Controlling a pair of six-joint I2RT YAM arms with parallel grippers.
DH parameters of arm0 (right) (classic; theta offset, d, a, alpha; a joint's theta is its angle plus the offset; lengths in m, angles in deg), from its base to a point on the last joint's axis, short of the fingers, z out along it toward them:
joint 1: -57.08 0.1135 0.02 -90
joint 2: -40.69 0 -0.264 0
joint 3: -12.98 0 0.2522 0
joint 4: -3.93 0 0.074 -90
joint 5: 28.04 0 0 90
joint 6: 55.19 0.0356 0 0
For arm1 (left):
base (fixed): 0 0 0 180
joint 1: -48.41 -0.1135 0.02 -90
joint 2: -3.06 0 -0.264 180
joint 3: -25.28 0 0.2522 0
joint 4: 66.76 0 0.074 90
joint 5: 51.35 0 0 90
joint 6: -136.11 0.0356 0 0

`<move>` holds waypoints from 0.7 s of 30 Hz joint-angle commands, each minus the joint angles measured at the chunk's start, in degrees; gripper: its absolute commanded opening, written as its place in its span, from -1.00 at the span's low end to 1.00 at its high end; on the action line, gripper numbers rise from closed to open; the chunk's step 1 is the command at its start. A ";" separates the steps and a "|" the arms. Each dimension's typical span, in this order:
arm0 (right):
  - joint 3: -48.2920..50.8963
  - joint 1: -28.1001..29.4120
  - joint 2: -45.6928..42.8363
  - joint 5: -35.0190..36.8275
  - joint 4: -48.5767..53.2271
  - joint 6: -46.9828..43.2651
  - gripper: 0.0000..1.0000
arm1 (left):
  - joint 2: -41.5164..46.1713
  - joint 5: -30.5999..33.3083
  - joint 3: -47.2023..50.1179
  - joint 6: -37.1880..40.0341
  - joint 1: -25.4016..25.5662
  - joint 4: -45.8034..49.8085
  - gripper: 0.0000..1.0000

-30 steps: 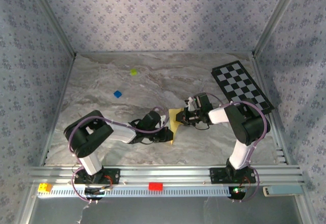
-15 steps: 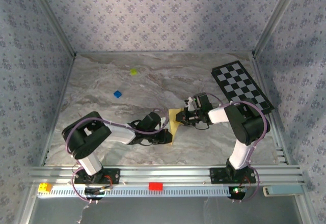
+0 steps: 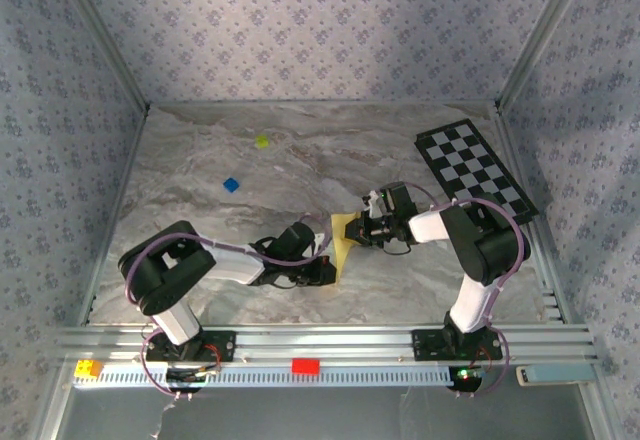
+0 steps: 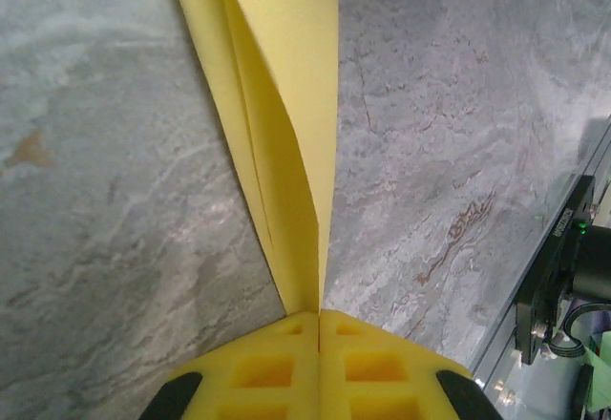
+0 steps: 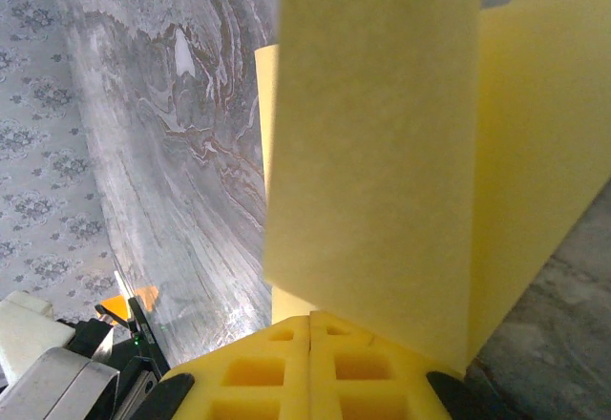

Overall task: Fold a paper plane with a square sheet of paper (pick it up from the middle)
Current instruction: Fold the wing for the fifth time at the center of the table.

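Marble table; left hand, right hand both pinched shut on paper. Pull evenly, crease slowly, no yanking.

Soft, even light; the yellow paper blurs up close.

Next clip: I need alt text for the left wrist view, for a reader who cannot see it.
The left pincer, shut, pinches the near end of a folded yellow paper that runs up and away over the grey marbled table. A black arm base with a green light sits at the right edge.
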 commanded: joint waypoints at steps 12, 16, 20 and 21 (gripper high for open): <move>0.06 0.33 2.70 5.40 5.17 -1.32 -0.88 | 7.50 0.34 3.10 0.44 1.47 11.91 -0.70; 0.09 0.40 2.49 5.53 5.21 -1.23 -0.88 | 13.62 4.84 2.40 0.03 0.78 12.84 -0.68; -0.07 0.46 2.57 5.38 5.14 -0.92 -0.88 | 15.87 7.09 -0.16 -0.35 -0.77 11.64 -0.66; -0.12 0.56 2.57 5.39 5.13 -0.97 -0.88 | 15.59 7.19 -0.95 -0.44 -1.10 11.04 -0.66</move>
